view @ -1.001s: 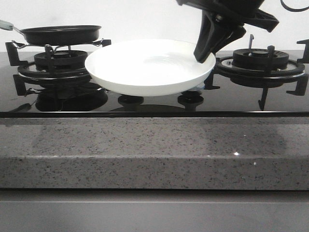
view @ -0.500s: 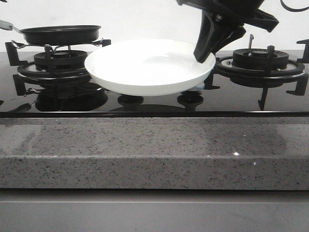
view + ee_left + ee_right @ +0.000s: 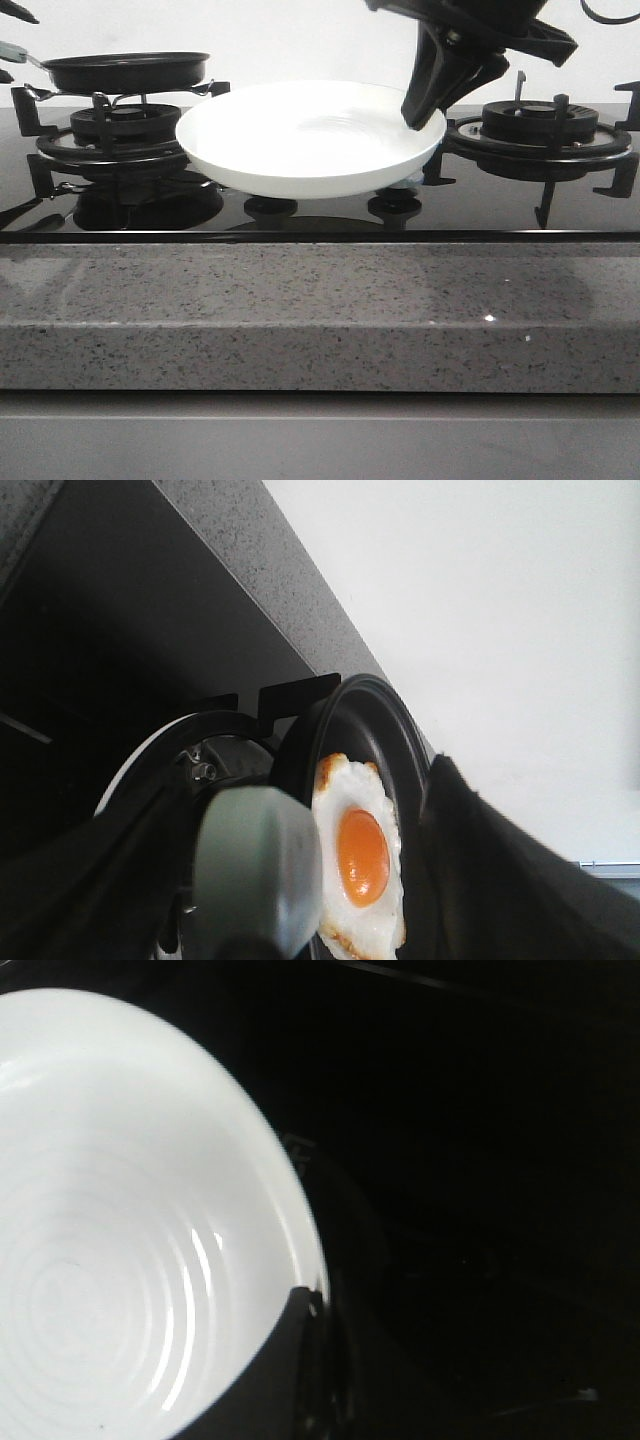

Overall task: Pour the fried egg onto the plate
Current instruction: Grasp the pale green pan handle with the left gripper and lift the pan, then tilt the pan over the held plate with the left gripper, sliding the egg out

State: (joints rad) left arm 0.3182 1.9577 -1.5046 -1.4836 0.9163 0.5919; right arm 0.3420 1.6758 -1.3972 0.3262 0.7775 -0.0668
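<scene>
The fried egg [image 3: 360, 855] lies in the black frying pan [image 3: 400, 740] [image 3: 125, 72], which sits on the left burner; from the front the egg is hidden by the pan's wall. My left gripper [image 3: 310, 880] is open, its fingers standing on either side of the pan's grey-green handle [image 3: 255, 870] without touching it. Only the tips [image 3: 14, 11] of both fingers show at the front view's left edge. The white plate [image 3: 300, 140] is held over the middle of the hob. My right gripper [image 3: 425, 105] is shut on its right rim [image 3: 300, 1260].
Black burner grates stand at the left [image 3: 60, 140] and right [image 3: 540, 125] of the glossy black hob. Two knobs [image 3: 270, 207] sit under the plate. A grey speckled counter edge [image 3: 320, 310] runs along the front, with a white wall behind.
The left gripper's fingers have come into the front view at the far left beside the pan handle, with a new dark reflection on the hob. Plate, pan and right arm have not moved.
</scene>
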